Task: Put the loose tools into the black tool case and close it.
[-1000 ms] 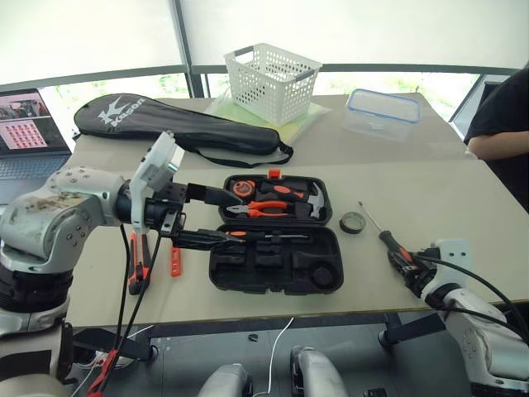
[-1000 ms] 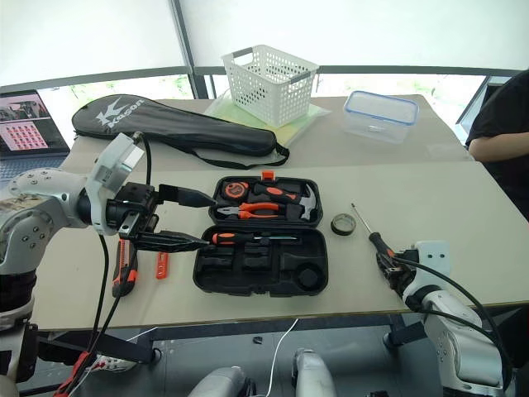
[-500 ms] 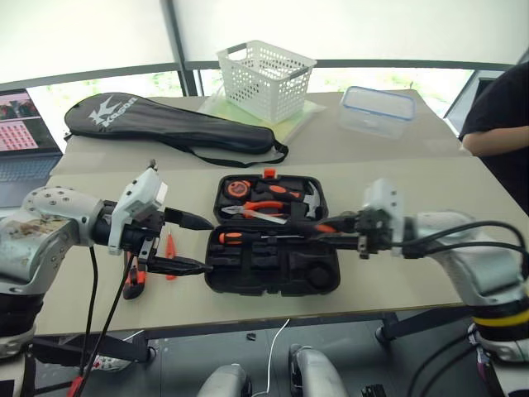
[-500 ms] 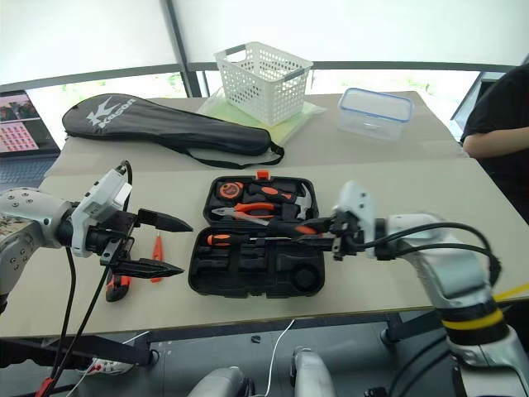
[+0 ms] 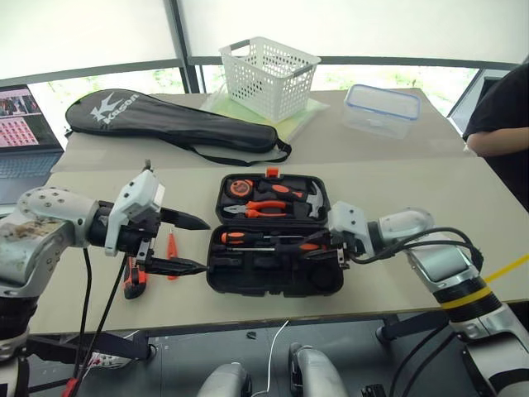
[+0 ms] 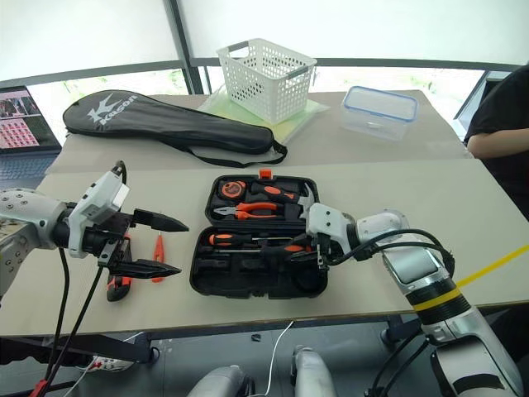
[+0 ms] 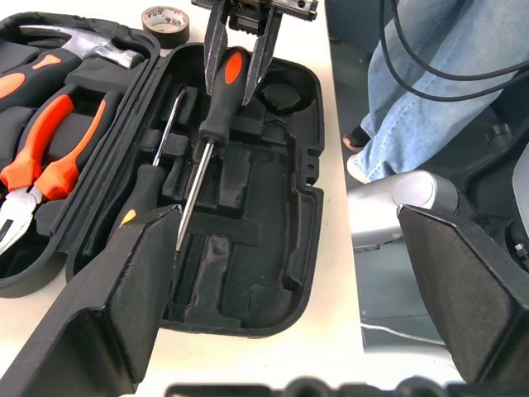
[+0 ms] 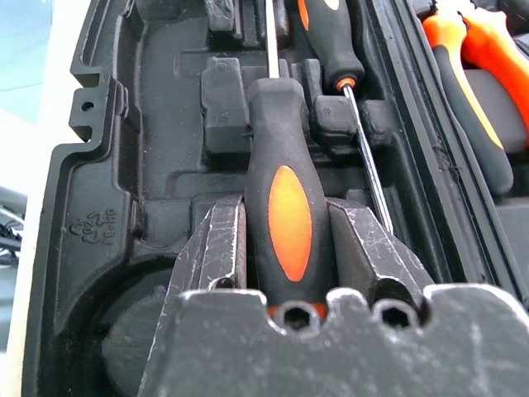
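Count with me: you have two orange-and-black-handled screwdrivers here. The first screwdriver [image 8: 291, 217] sits between the jaws of your right gripper [image 6: 303, 249], which pinch its handle from both sides, the shaft running away from the fingertips over the moulded slots of the open black hard-plastic tool case [image 5: 248, 284]. The second screwdriver [image 5: 248, 237] already lies in the case's front half, just beyond and to one side of those jaws.

Outside the case you have one orange-black utility knife [image 5: 132, 279] and one slim orange tester screwdriver [image 5: 170, 251], both on the beige table [image 5: 430, 198] just behind your left gripper [image 5: 192, 243]. Its jaws are spread wide with nothing between them, tips pointing at the near end of the case and stopping short of it.

One small black tape roll [image 7: 165, 18] lies on the table past the case's far end, behind your right gripper's fingers.

The case's rear half holds one pair of orange-handled pliers [image 5: 266, 208], one hammer [image 5: 312, 198] and one tape measure [image 5: 240, 188].
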